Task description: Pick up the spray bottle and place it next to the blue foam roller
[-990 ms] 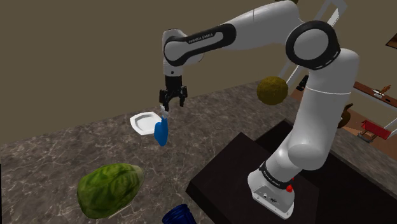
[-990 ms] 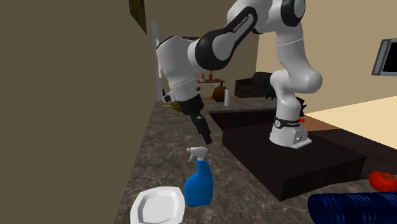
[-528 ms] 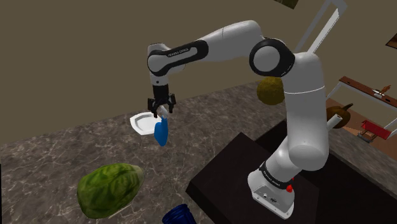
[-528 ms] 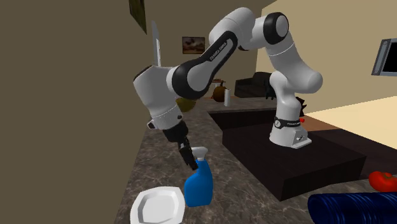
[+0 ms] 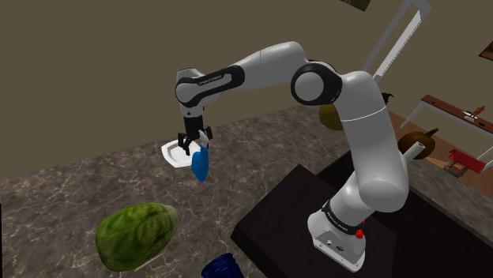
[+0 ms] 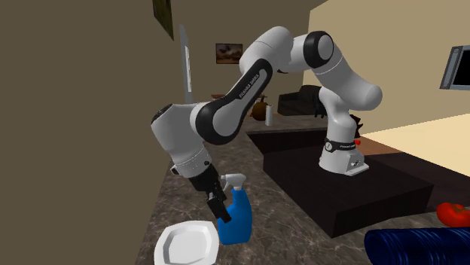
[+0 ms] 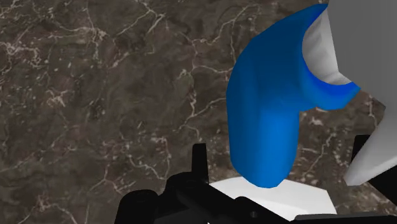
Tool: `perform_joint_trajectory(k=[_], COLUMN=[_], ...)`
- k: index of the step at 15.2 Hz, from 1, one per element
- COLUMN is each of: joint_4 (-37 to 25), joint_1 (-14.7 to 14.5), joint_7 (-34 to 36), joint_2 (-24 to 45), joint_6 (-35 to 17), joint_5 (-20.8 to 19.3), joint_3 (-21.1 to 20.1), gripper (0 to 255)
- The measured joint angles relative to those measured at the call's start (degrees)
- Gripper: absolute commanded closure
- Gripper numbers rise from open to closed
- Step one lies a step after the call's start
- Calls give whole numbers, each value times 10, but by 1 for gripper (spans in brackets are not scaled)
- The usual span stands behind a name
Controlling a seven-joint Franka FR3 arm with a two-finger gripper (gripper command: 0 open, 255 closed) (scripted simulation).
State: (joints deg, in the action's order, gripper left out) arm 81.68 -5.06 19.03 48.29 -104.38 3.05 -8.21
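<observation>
The spray bottle has a blue body and a pale grey trigger head. It stands upright on the dark marbled counter beside a white plate. My gripper is down at the bottle's top, open, with its fingers on either side of the neck. In the wrist view the blue bottle sits between the left finger and the right finger, and neither clasps it. The dark blue foam roller lies at the counter's near edge.
A large green lumpy object lies on the counter at the shoulder view's lower left. The black stand takes up the lower right. A brown wall runs along the counter's far side. A red object sits near the roller.
The arm has swung toward the shoulder view's left and lowered. The gripper came down from above the bottle to around its top. The bottle has not moved.
</observation>
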Motion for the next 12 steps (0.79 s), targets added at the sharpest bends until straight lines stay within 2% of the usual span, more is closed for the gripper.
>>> perform_joint_trajectory(k=[3,9,10,12], joint_4=[18,23,23,23], joint_1=[0,-1,-1,-1], joint_7=[-1,-1,-1,-1], joint_2=[3,2,2,2], joint_6=[-21,-25,-25,-25], joint_5=[0,0,0,0], joint_3=[0,0,0,0], gripper=[0,0,255,255])
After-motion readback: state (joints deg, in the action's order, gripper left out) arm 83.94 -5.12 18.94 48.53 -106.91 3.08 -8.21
